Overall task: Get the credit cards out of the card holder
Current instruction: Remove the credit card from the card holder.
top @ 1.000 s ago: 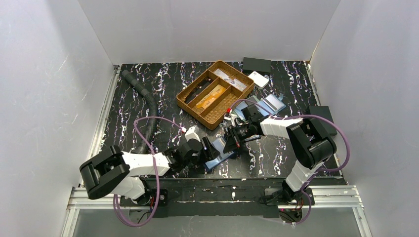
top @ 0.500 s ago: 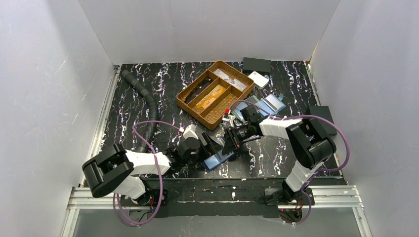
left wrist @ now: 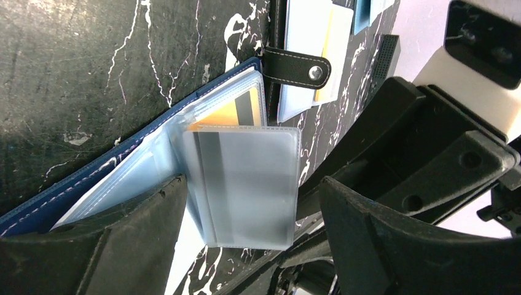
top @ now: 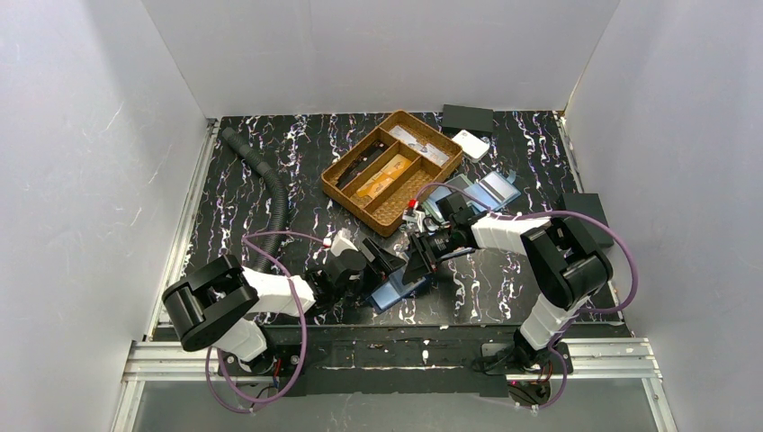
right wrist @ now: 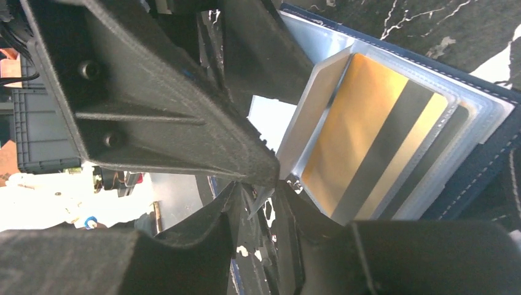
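Left gripper (left wrist: 252,190), spread wide and empty, straddles the open card holder (left wrist: 147,160) at frame centre. Right gripper (right wrist: 270,184) opens at the corner of a clear sleeve (right wrist: 313,117); the yellow credit cards (right wrist: 362,141) lie sleeved just right of its tips.

card holder (right wrist: 482,175) navy, white stitching | credit card (right wrist: 368,141) yellow-orange, black stripe | table (left wrist: 92,61) black, white marbling | basket (top: 355,207) brown

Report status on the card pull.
Left fingers open, straddling sleeves. Right fingers nearly shut at sleeve corner, grip unclear. Yellow card in sleeve, holder open. Tight clearance between them.
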